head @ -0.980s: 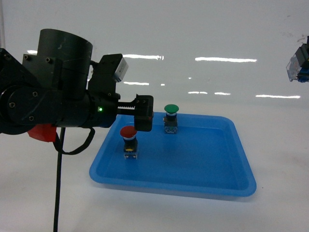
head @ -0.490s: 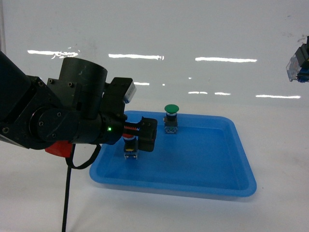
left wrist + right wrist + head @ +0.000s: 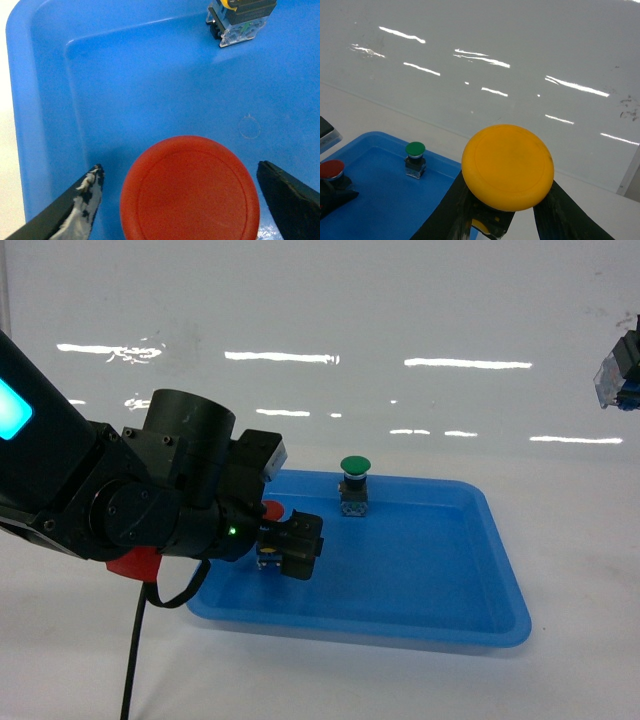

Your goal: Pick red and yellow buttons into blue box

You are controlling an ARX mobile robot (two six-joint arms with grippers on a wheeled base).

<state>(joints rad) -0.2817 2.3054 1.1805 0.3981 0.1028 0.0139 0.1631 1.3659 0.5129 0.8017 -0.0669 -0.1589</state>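
The red button (image 3: 271,510) stands upright in the shallow blue tray (image 3: 430,580). My left gripper (image 3: 288,542) is low over it and open; in the left wrist view its fingers (image 3: 75,205) flank the red cap (image 3: 190,187) with a gap on each side. My right gripper (image 3: 620,375) hangs high at the far right edge of the head view. In the right wrist view that gripper (image 3: 505,210) is shut on the yellow button (image 3: 507,167), below its cap. The blue box is out of view.
A green-capped button (image 3: 354,465) stands at the back of the tray, behind the red one; its clear base (image 3: 240,22) shows at the top of the left wrist view. The tray lies on a white table before a glossy white wall.
My left arm has come straight down, bringing its open fingers from above the red button to either side of its cap. The right gripper has stayed put.
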